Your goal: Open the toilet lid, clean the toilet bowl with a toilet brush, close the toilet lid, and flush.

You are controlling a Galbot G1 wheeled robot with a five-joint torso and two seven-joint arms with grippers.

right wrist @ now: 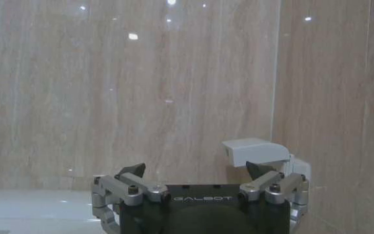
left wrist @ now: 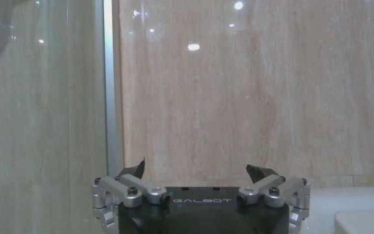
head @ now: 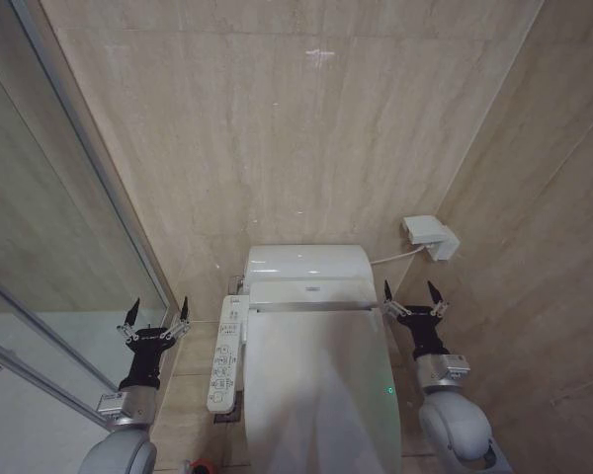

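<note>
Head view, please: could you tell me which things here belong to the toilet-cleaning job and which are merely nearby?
Job:
lid, closed
left tool, open, empty, beside the toilet
right tool, open, empty, on the toilet's other side

Nearby:
tank
control panel
wall box with cable
glass screen
</note>
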